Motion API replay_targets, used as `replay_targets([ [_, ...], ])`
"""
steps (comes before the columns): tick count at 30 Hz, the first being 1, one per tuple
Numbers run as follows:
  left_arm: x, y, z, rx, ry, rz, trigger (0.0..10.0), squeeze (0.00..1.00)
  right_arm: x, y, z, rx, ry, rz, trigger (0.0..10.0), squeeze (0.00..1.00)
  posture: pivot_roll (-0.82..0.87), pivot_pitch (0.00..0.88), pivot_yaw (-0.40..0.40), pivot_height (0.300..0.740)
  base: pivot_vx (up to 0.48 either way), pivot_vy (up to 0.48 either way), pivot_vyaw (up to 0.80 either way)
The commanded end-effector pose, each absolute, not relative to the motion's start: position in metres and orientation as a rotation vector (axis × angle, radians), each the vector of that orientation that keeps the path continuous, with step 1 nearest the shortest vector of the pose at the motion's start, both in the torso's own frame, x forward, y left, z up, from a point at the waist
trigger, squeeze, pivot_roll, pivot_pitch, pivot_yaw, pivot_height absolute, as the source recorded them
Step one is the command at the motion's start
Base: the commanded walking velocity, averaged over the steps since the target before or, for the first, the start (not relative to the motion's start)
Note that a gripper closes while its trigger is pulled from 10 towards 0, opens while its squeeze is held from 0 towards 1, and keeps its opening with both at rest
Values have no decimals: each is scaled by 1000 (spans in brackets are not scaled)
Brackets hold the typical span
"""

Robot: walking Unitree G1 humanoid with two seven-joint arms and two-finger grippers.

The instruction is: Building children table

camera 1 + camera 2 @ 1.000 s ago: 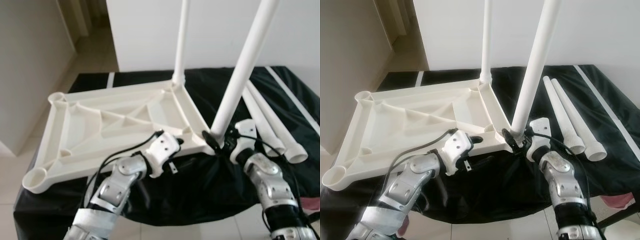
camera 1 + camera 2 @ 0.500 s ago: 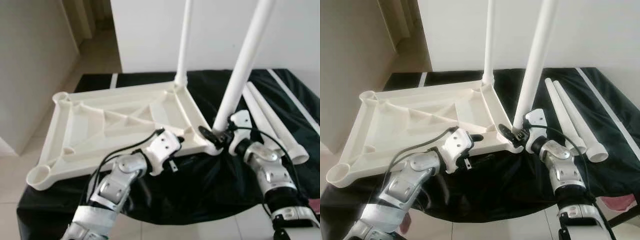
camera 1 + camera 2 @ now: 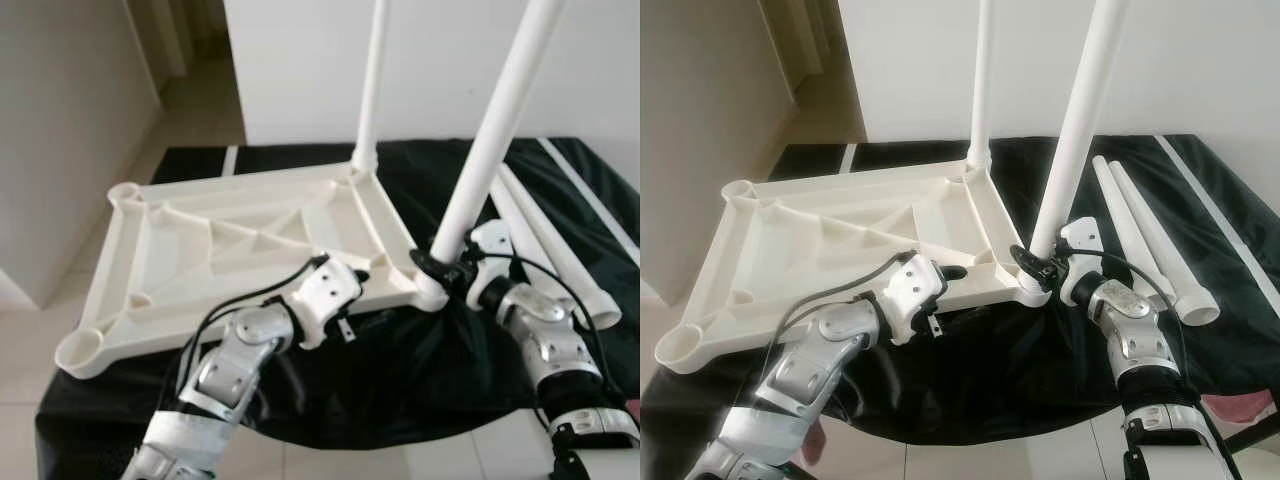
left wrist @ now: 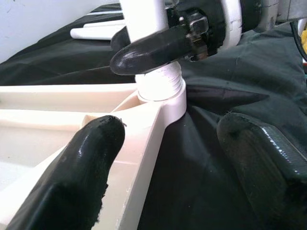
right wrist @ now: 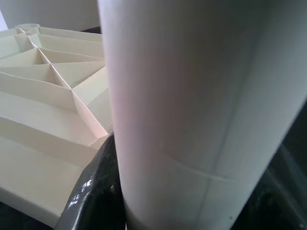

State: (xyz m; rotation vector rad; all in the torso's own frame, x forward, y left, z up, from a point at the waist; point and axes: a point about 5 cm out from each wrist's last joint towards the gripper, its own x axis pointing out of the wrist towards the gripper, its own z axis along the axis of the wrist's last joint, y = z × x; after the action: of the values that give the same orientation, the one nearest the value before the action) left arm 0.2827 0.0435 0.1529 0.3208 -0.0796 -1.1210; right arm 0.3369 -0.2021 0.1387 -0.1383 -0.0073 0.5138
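Note:
A cream plastic tabletop (image 3: 230,240) lies upside down on a black-draped surface. One white leg (image 3: 372,80) stands in its far right corner. A second white leg (image 3: 490,130) leans slightly in the near right corner socket (image 4: 160,86). My right gripper (image 3: 440,268) is shut on this leg just above the socket, and the leg (image 5: 201,96) fills its wrist view. At the tabletop's near rim my left gripper (image 3: 355,280) is open. One of its fingers (image 4: 91,167) is over the rim and the other over the cloth.
Two loose white legs (image 3: 560,260) lie on the black cloth (image 3: 400,370) to the right of the tabletop. A white wall rises behind. Pale tiled floor runs to the left and in front of the draped surface.
My right wrist has turned a little around the base of the near leg and its forearm has swung outward. The left gripper stays at the rim. The camera shifted slightly.

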Motion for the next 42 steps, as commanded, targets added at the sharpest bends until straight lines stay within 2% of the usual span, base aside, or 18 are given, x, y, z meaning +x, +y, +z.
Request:
replay_targets([
  [1, 284, 43, 153, 319, -76, -1120, 10000, 0, 335, -211, 119, -179, 105, 427, 10000, 0, -34, 0, 13, 740, 0, 0, 0],
  [6, 284, 43, 154, 317, -78, -1119, 10000, 0, 335, -211, 113, -211, 129, 352, 10000, 0, -34, 0, 10, 740, 0, 0, 0],
  [8, 285, 43, 153, 315, -76, -1112, 10000, 0, 336, -206, 108, -158, 132, 234, 10000, 0, -38, 0, 10, 740, 0, 0, 0],
  [18, 284, 44, 153, 311, -72, -1113, 10000, 0, 334, -191, 103, -67, 132, 65, 10000, 0, -43, 0, 13, 740, 0, 0, 0],
  [24, 284, 43, 154, 307, -74, -1110, 10000, 0, 328, -172, 100, -3, 114, -90, 10000, 0, -39, 0, 8, 740, 0, 0, 0],
  [25, 284, 43, 154, 307, -75, -1109, 10000, 0, 327, -167, 99, 57, 125, -221, 10000, 0, -36, 0, 5, 740, 0, 0, 0],
  [27, 284, 43, 154, 306, -75, -1109, 10000, 0, 325, -164, 97, 104, 143, -308, 10000, 0, -36, 0, 6, 740, 0, 0, 0],
  [33, 284, 42, 154, 299, -75, -1109, 10000, 0, 325, -151, 97, 150, 156, -316, 10000, 0, -36, 0, 6, 740, 0, 0, 0],
  [42, 282, 42, 153, 295, -73, -1112, 10000, 0, 323, -148, 98, 138, 156, -312, 10000, 0, -35, 0, 3, 740, 0, 0, 0],
])
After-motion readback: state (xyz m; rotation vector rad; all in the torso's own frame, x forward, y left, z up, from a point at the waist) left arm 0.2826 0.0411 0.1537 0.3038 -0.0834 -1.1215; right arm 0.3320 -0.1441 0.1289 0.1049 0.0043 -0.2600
